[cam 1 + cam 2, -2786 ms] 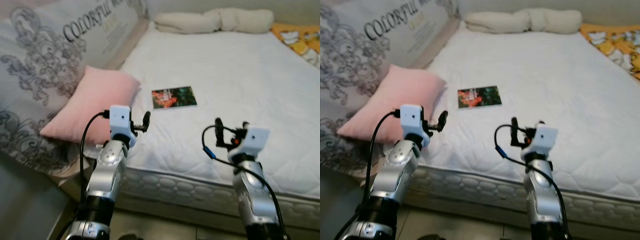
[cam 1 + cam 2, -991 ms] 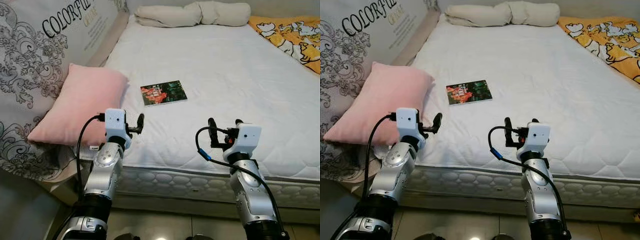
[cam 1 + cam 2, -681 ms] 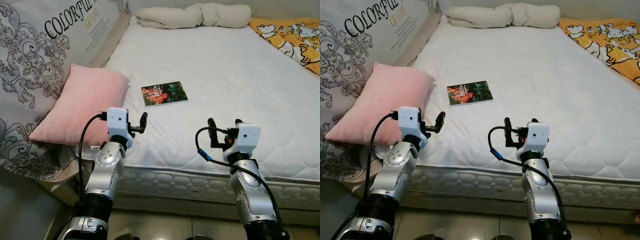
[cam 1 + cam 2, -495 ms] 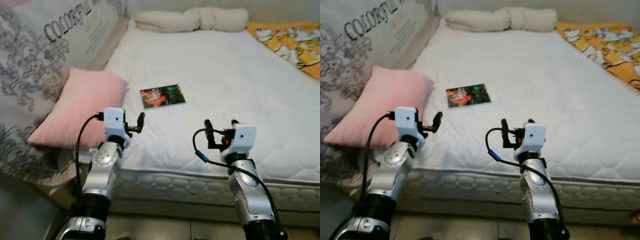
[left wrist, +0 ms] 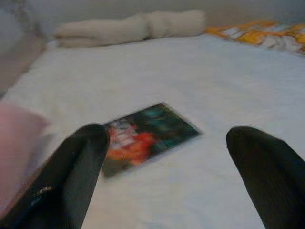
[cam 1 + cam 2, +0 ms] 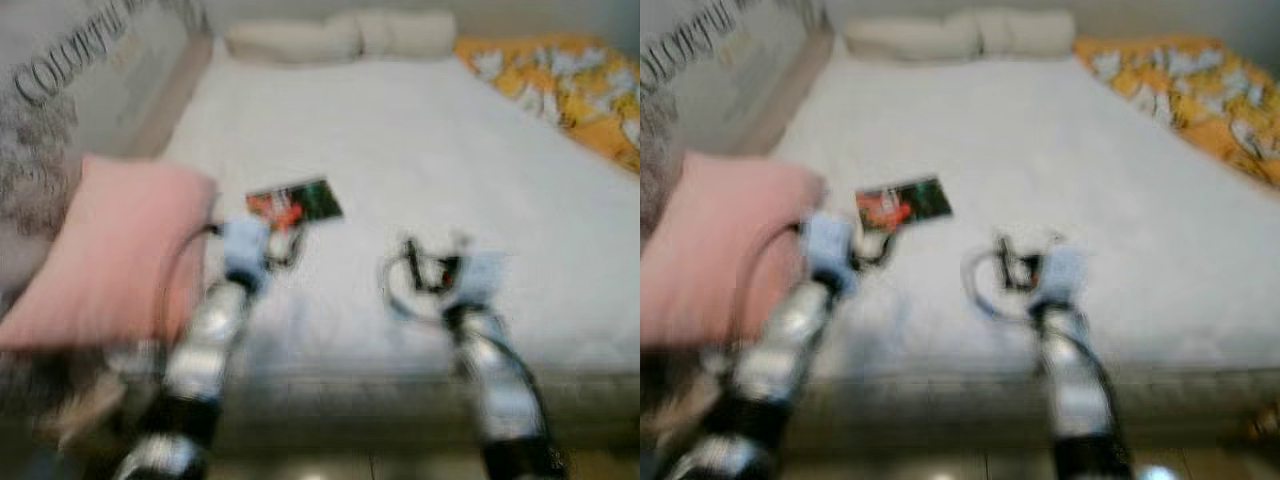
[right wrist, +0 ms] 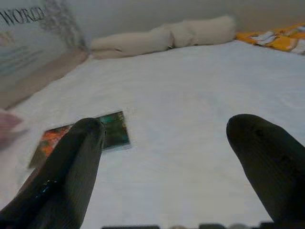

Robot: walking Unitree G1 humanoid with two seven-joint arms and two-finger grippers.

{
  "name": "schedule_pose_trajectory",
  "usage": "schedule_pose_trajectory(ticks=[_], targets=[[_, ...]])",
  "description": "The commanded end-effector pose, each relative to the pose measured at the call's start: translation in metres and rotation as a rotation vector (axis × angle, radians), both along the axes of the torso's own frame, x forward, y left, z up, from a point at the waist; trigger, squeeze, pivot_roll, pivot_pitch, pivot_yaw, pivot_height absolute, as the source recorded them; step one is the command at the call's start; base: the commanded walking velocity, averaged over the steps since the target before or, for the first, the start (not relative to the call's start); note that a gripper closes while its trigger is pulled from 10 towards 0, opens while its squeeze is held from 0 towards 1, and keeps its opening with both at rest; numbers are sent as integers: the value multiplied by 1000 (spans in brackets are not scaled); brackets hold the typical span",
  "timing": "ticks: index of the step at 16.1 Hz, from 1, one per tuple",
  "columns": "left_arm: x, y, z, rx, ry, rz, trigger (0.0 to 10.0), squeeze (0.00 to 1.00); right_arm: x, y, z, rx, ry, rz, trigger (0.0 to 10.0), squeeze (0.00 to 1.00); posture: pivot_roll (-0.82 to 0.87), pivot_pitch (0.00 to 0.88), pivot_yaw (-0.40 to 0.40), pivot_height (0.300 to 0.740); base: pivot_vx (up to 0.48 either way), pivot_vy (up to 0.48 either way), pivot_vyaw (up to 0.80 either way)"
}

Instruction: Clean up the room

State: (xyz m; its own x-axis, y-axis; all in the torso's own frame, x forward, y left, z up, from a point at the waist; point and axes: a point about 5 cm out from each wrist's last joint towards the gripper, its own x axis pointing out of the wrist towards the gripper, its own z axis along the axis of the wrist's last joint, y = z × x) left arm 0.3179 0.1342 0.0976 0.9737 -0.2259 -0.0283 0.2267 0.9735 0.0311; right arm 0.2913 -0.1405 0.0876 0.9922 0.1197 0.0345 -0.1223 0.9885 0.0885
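Bed [image 6: 430,150]: white quilted mattress, seen through heavy motion blur in the head views.

Book [image 6: 294,202]: thin, red-and-green cover, lying flat on the mattress. It sits just ahead of the left gripper [image 5: 167,157], framed between that gripper's two fingers toward the outer side; not touched. From the right gripper [image 7: 164,157] it lies ahead and off to the left-finger side.

Left gripper: fingers spread wide, nothing between them, held above the mattress.

Right gripper: fingers spread wide, empty, over bare mattress.

Pink pillow [image 6: 95,250]: beside the left arm.

Beige bolster [image 7: 162,36]: far beyond both jaws.

Orange patterned blanket [image 6: 1190,85]: far right.
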Motion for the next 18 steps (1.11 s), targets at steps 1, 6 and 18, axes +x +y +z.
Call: schedule_pose_trajectory(ticks=[1,6,18], targets=[[1,-14,5,-16,-14,-36,10000,0,-1,-12,-2,-18,8,-32,10000,0,-82,0,26,736,461,0,0],[16,-5,6,69,13,94,10000,0,-4,-13,-2,-18,10,-33,10000,0,-94,0,26,736,266,0,0],[61,-59,15,430,139,-18,10000,0,-102,0,1,-79,65,3,10000,0,-339,216,93,736,0,0,0]])
